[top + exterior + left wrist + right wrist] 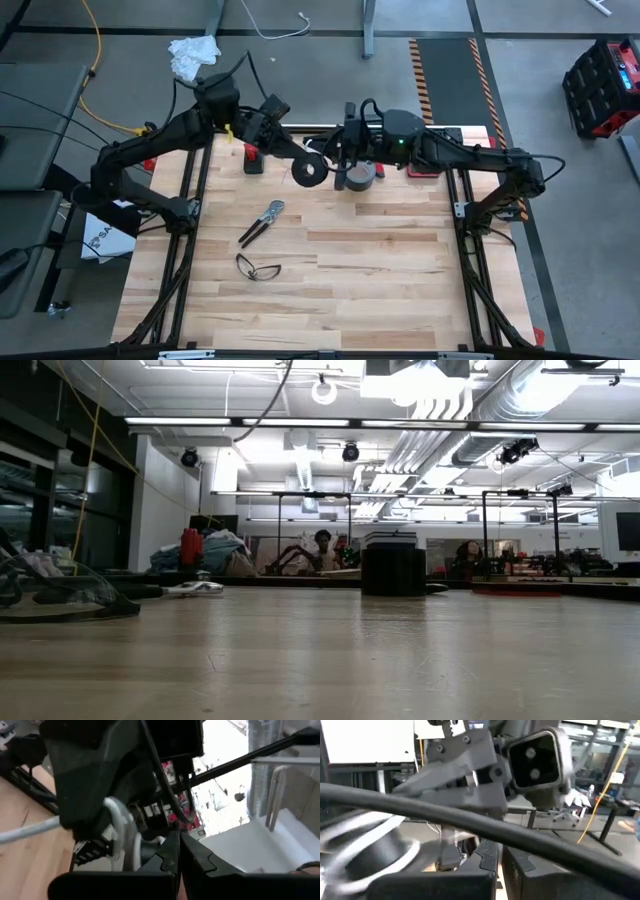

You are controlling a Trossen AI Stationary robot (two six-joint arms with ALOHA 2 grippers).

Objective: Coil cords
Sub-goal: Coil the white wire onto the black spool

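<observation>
Both arms are raised over the far edge of the table (pixel 330 270), grippers meeting around the spool (pixel 309 171), which is off the wood, in the air between them, just beside the grey tape roll (pixel 358 177).

Left gripper (pixel 290 152): its wrist view shows the two fingers (pixel 170 852) pressed nearly together, with white cord (pixel 119 827) looping right at their tips. It looks pinched there, but I cannot tell for sure that the cord lies between the pads and not beside them.

Right gripper (pixel 345 150): fingers (pixel 487 855) also close together in its own view, spool rim (pixel 370 852) blurred just beside them. Probably holds the cord; contact point hidden.

Risks from here (judgement only):
- Cord slips off the spool rim if tension drops between the two grippers; loops already look loose in the left wrist view.
- Pull too hard and the spool twists out of the left fingers and drops toward the tape roll or off the far edge.
- The two wrists are very close together (the left gripper body fills the right view), so a winding motion could knock one against the other.
- The arm's own black cable (pixel 485 827) crosses in front of the right camera and could snag the cord.

Pliers (pixel 262 220) and glasses (pixel 257 266) lie well apart, mid-table, no hazard.
</observation>
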